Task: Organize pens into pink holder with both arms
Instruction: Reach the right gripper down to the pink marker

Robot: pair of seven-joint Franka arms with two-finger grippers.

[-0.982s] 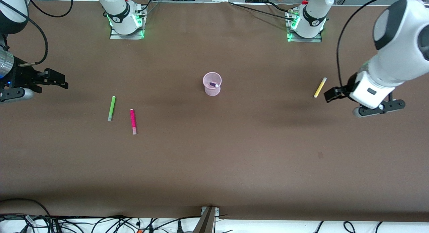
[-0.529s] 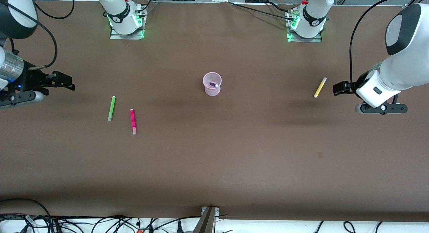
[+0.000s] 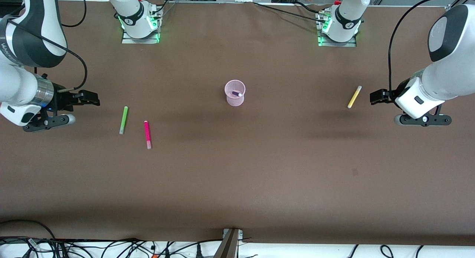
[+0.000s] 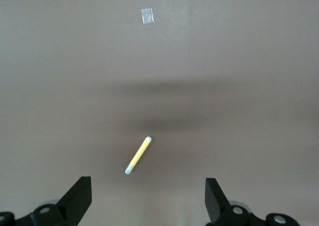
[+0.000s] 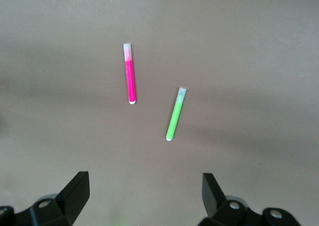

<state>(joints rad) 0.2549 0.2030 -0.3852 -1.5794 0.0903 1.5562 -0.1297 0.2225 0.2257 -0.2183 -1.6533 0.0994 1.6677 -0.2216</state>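
The pink holder stands upright mid-table with a dark purple pen inside it. A yellow pen lies toward the left arm's end, and my left gripper hangs open beside it, holding nothing. Toward the right arm's end lie a green pen and a magenta-pink pen, the magenta-pink one nearer the front camera. My right gripper is open and empty, close to the green pen.
The two arm bases stand at the table's edge farthest from the front camera. Cables and a bracket lie along the nearest edge. A small pale patch marks the brown table cover.
My right gripper has moved across toward the green pen. My left gripper drew back a little from the yellow pen, then held still. No pen has moved.
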